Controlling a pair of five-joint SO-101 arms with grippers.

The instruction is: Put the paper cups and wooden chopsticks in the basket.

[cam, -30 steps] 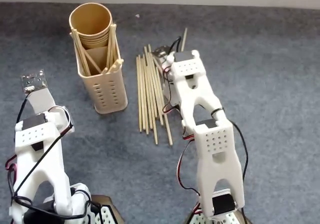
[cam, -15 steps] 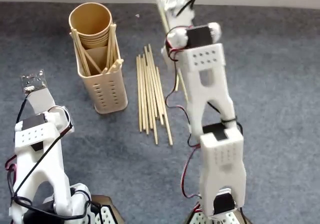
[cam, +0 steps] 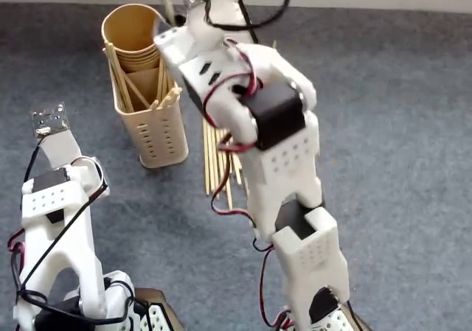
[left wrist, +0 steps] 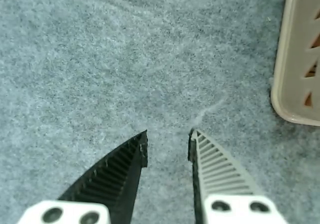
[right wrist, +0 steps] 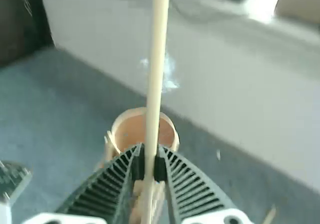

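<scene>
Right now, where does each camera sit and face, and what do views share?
High view: fixed overhead, looking down at basket, cups, loose chopsticks; left arm and right arm show.
Left wrist view: on the left arm, aimed down at carpet past the open left gripper.
Right wrist view: on the right arm, aimed past the right gripper, shut on a chopstick, toward the cups.
Shared: cups and held chopstick, high and right wrist.
</scene>
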